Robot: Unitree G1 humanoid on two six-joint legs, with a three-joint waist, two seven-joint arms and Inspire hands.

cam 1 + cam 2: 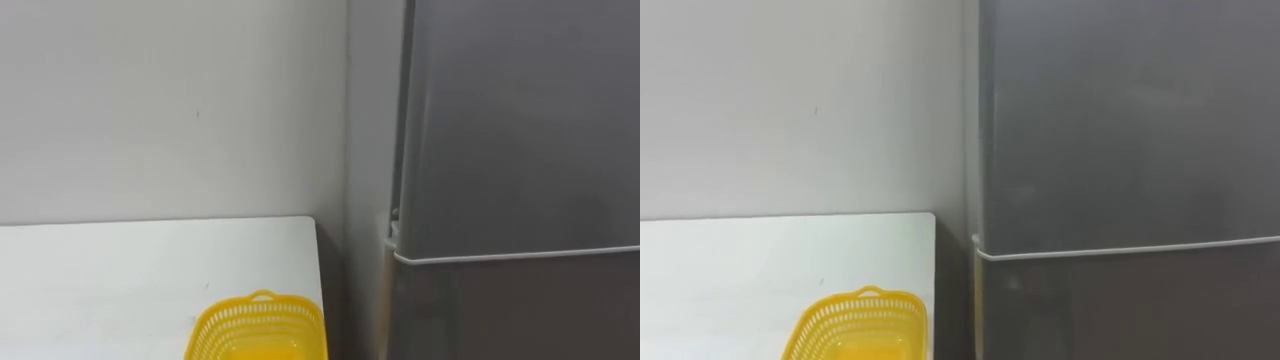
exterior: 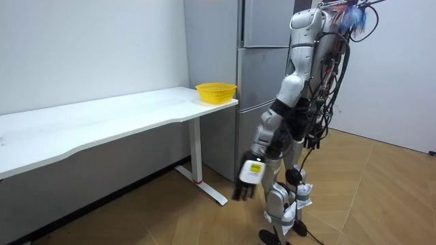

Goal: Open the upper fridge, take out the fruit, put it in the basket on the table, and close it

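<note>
The robot was pictured standing close before the fridge (image 2: 264, 75), its left hand (image 2: 248, 178) hung low beside its leg; whether the fingers were slack or curled could not be told. A yellow basket (image 1: 262, 328) was seen set at the table (image 1: 120, 270) corner nearest the fridge, probably placed as a drop-off. Beyond it, the upper door (image 1: 520, 130) was shut above the lower door (image 1: 520, 310), so whatever was to be retrieved was hidden behind it. That door was judged the one obstacle.
</note>
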